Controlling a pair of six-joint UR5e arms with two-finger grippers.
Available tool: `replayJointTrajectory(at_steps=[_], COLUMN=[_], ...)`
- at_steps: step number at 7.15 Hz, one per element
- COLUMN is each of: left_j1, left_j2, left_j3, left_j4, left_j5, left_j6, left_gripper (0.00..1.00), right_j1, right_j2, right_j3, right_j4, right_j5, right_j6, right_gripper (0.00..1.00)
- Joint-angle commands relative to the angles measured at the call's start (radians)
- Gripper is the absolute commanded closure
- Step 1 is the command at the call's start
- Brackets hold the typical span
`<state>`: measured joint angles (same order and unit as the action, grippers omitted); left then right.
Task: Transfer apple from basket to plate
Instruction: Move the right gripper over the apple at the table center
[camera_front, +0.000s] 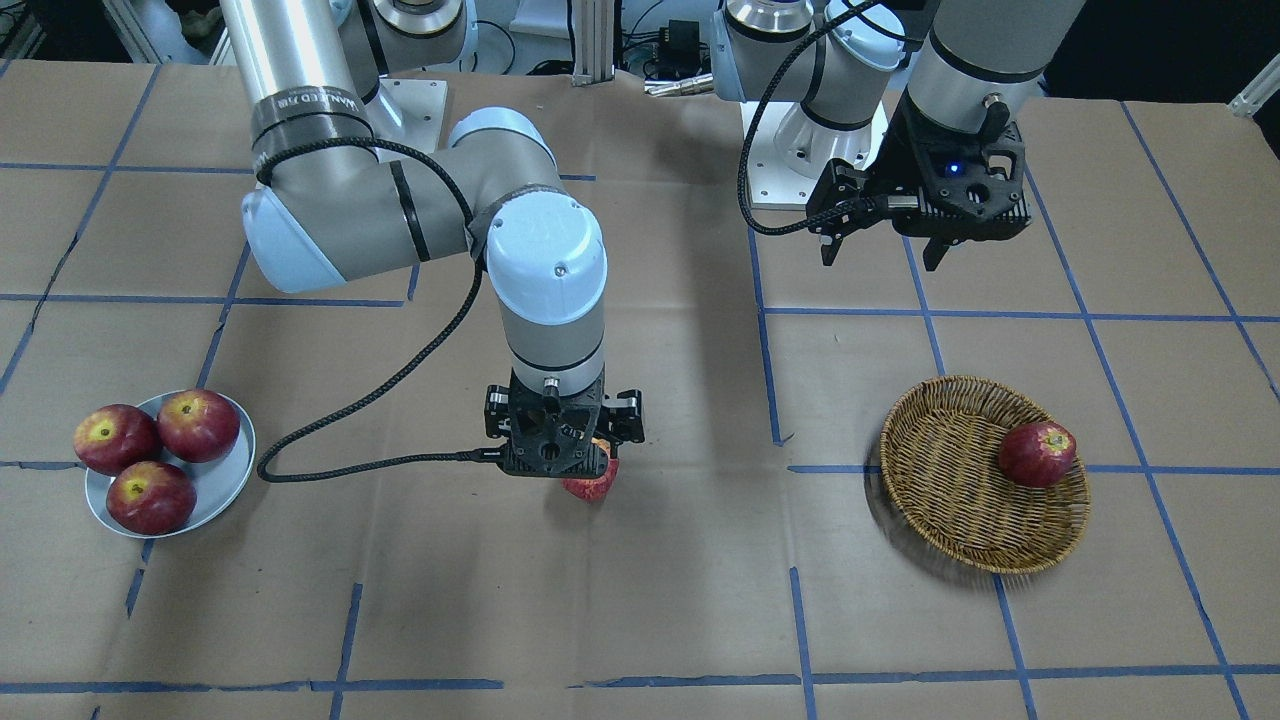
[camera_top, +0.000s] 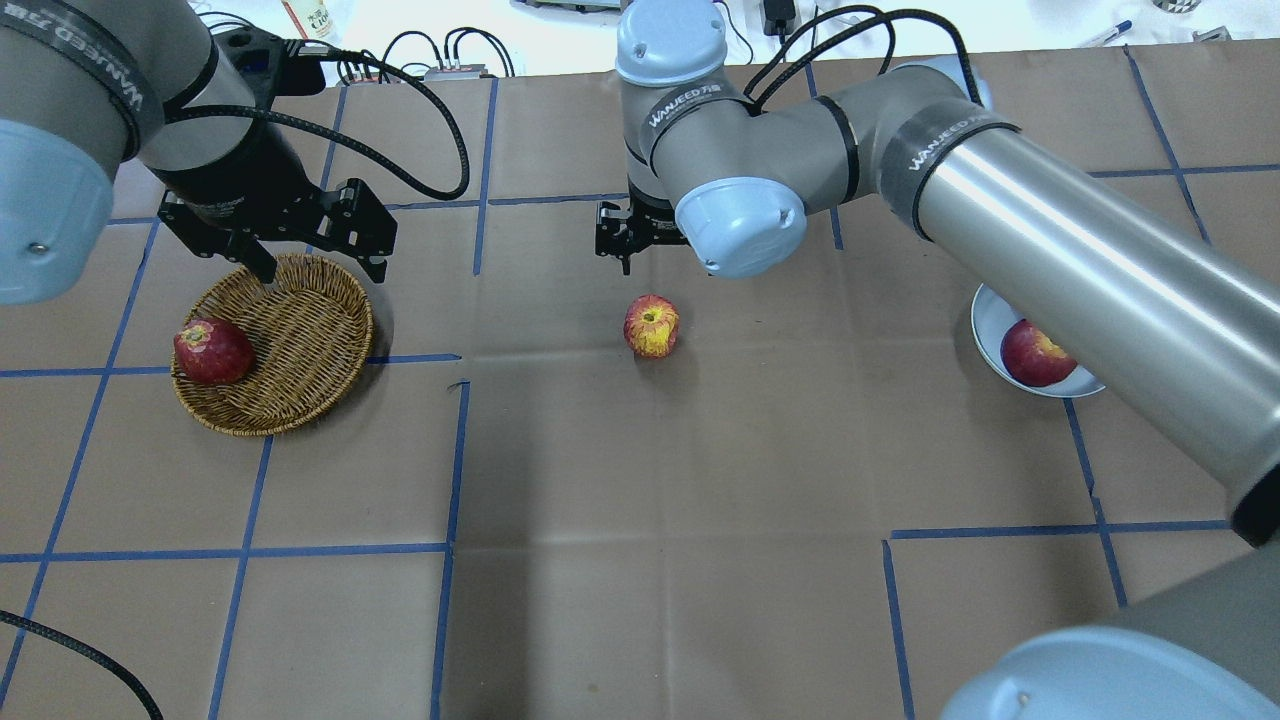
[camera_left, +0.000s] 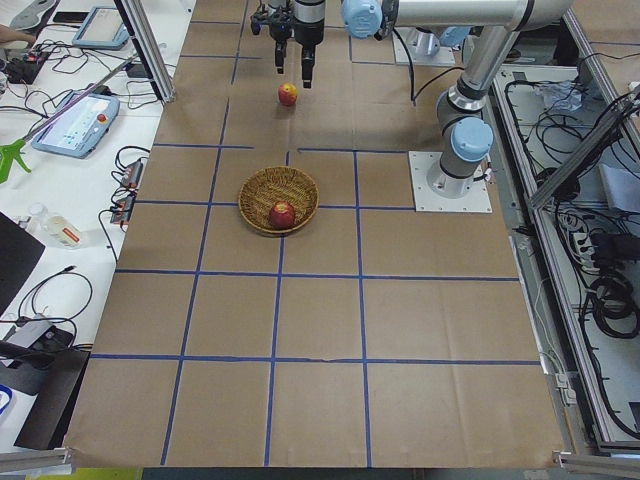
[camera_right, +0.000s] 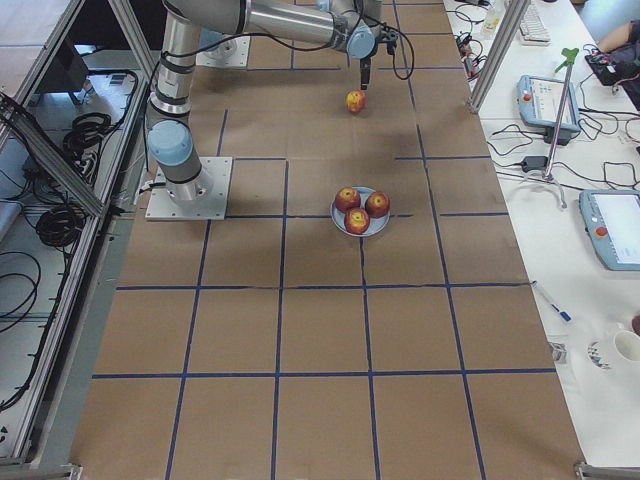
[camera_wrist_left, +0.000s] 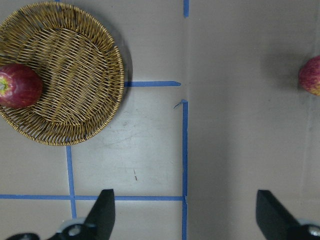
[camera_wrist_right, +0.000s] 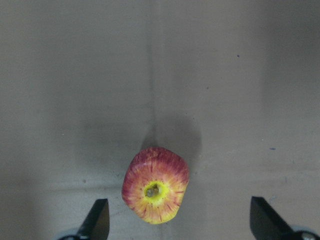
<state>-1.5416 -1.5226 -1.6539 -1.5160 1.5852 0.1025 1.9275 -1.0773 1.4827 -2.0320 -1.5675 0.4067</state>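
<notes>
Streaky red-yellow, the apple (camera_top: 651, 326) sat on the table (camera_top: 640, 480) mid-frame, out of the basket (camera_top: 272, 345), not yet on the plate (camera_front: 228, 480), beneath our released right tool (camera_wrist_right: 180, 220), the left tool (camera_top: 320, 265) likewise released.

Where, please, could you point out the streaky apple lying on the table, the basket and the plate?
apple (camera_top: 651, 326): overhead view, on its top, near the stem.
basket (camera_top: 300, 345): overhead view, on the bare woven floor.
plate (camera_front: 222, 482): front-facing view, on its bare inner surface.
</notes>
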Motion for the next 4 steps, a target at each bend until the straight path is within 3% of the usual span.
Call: replayJointTrajectory(at_steps=[1, 4], left_j1=[-0.009, -0.011], left_j2=[-0.001, -0.007], left_j3=[-0.001, -0.003], left_j4=[0.002, -0.009], left_j5=[-0.011, -0.03], left_j6=[0.032, 0.036], left_gripper=[0.01, 0.01], right_j1=[0.014, 0.039], right_j2=[0.06, 0.132], right_j3=[0.005, 0.014], right_j4=[-0.065, -0.1], right_j5=[0.001, 0.0], right_j6=[0.003, -0.012], right_gripper=[0.0, 0.0])
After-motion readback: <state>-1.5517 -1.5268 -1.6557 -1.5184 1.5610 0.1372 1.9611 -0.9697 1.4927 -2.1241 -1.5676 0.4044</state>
